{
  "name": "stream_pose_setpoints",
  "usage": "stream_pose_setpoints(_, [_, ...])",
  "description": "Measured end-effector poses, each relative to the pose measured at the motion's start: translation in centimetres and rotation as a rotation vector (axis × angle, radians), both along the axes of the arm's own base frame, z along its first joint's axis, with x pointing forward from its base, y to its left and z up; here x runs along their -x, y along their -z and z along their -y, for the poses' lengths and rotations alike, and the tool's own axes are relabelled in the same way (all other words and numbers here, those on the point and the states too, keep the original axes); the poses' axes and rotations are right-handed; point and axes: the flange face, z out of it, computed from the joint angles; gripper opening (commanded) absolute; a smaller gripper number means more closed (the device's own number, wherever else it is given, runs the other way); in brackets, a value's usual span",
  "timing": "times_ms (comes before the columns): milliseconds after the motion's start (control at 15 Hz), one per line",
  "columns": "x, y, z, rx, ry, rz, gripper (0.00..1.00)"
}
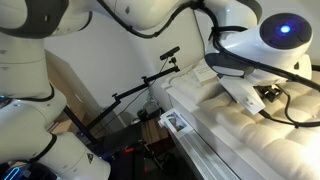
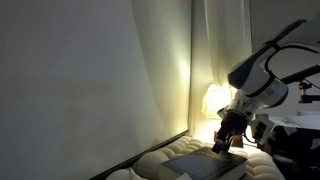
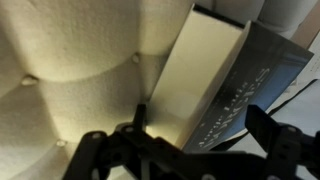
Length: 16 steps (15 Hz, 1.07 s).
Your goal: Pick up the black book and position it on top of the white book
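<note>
The black book (image 3: 225,95) fills the wrist view, with its pale page edges to the left and its dark lettered cover to the right. It lies on the quilted mattress (image 3: 70,70). My gripper (image 3: 190,150) is open, one finger on each side of the book's near end. In an exterior view the gripper (image 2: 224,146) is at the right end of the flat book (image 2: 198,160). In an exterior view the gripper (image 1: 266,96) hangs low over the mattress. A pale strip (image 3: 300,105) beside the black cover may be the white book; I cannot tell.
The cream mattress (image 1: 240,135) runs along the wall. A small pale rectangular item (image 1: 175,122) lies at its near corner. A black tripod stand (image 1: 140,90) stands beside the bed. A lit lamp (image 2: 213,100) glows behind the arm.
</note>
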Motion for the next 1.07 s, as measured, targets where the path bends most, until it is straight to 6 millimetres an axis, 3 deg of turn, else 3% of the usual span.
stream_pose_setpoints(1067, [0.15, 0.44, -0.51, 0.089, 0.055, -0.042, 1.0])
